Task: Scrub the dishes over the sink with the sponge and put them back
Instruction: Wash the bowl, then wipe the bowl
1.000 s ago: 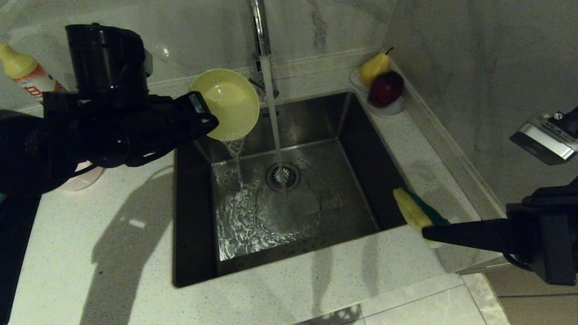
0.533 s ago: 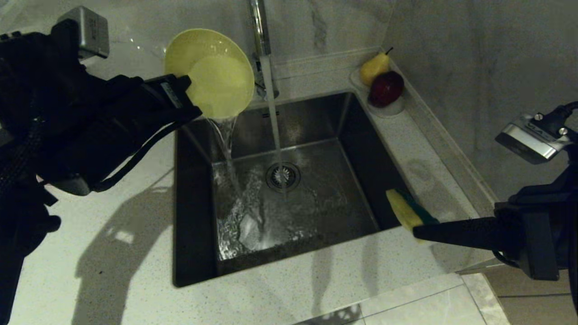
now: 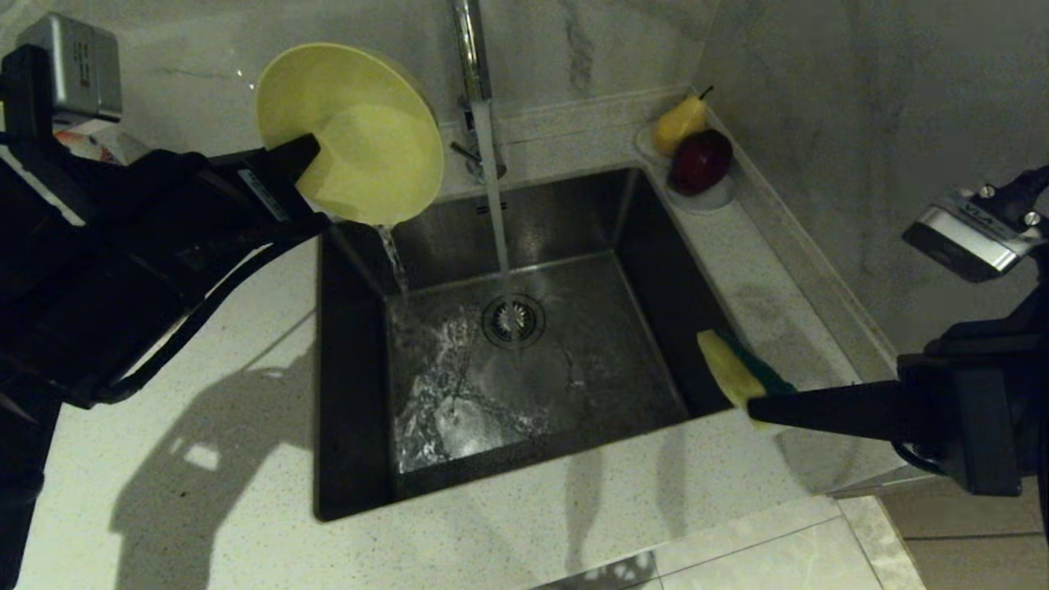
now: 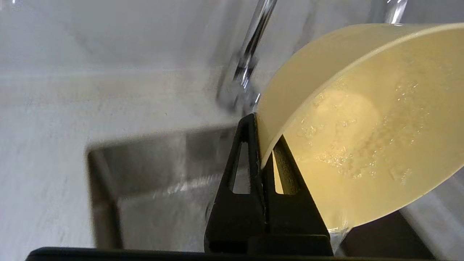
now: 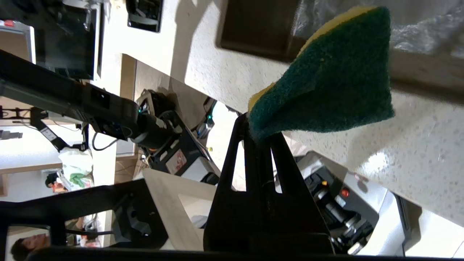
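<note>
Since a second ago, the left gripper (image 3: 307, 160) has lifted the round yellow plastic bowl (image 3: 352, 135) higher and further toward the wall, above the back-left corner of the square stainless-steel sink (image 3: 656, 270). It is clamped on the bowl's rim, and the pour has thinned to a trickle. The bowl is tipped steeply on edge, its mouth facing the front of the sink, away from the tall chrome tap (image 3: 469, 49), which runs. The right gripper (image 3: 758, 406) pinches the green-and-yellow rectangular sponge (image 3: 737, 373) at the sink's front-right rim, long axis pointing up toward the basin.
</note>
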Motion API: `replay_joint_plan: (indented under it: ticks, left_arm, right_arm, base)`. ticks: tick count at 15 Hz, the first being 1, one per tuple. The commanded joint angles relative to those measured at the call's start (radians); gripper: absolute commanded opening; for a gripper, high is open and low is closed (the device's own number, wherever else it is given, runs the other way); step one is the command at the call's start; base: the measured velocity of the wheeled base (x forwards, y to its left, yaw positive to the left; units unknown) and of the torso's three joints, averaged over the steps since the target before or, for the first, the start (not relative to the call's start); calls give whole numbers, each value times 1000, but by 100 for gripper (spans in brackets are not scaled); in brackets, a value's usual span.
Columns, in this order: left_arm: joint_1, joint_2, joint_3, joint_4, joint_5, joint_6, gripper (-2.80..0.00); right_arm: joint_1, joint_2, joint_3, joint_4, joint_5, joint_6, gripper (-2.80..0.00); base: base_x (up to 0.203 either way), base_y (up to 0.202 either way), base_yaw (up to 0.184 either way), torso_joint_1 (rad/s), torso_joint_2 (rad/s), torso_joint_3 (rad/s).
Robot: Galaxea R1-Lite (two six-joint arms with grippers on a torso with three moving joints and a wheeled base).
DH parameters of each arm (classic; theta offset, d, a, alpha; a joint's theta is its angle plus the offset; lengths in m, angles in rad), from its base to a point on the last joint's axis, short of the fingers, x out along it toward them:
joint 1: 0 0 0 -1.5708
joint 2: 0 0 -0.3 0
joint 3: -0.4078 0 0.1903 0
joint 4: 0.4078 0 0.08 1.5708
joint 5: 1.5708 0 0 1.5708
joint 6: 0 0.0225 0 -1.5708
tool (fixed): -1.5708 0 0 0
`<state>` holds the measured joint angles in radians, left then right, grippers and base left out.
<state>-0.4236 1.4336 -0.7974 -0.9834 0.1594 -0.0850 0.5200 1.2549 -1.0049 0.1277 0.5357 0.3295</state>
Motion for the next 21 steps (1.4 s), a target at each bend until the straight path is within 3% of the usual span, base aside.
replay_joint_plan:
  ticks: [1, 5, 7, 13, 21]
  left_arm:
    - [0, -21, -23, 140, 21, -25, -280]
    - [-3, -64, -67, 665, 25, -155, -280]
    - [-27, -73, -106, 780, 7, -283, -280]
    - [-112, -7, -181, 797, 83, -304, -280]
    - [-203, 88, -198, 705, 145, -305, -280]
  right_arm:
    - [6, -8, -29, 9, 18, 10, -280]
    - [147, 10, -119, 10, 40, 70, -280]
    - [205, 65, -183, 25, 35, 77, -280]
    - [293, 252, -388, 127, 30, 78, -280]
    - [328, 413, -485, 119, 9, 74, -280]
  base:
    - [0, 0, 0, 0, 0, 0]
    - [0, 0, 0, 0, 0, 0]
    - [0, 0, 0, 0, 0, 0]
    - [0, 0, 0, 0, 0, 0]
    - [0, 0, 0, 0, 0, 0]
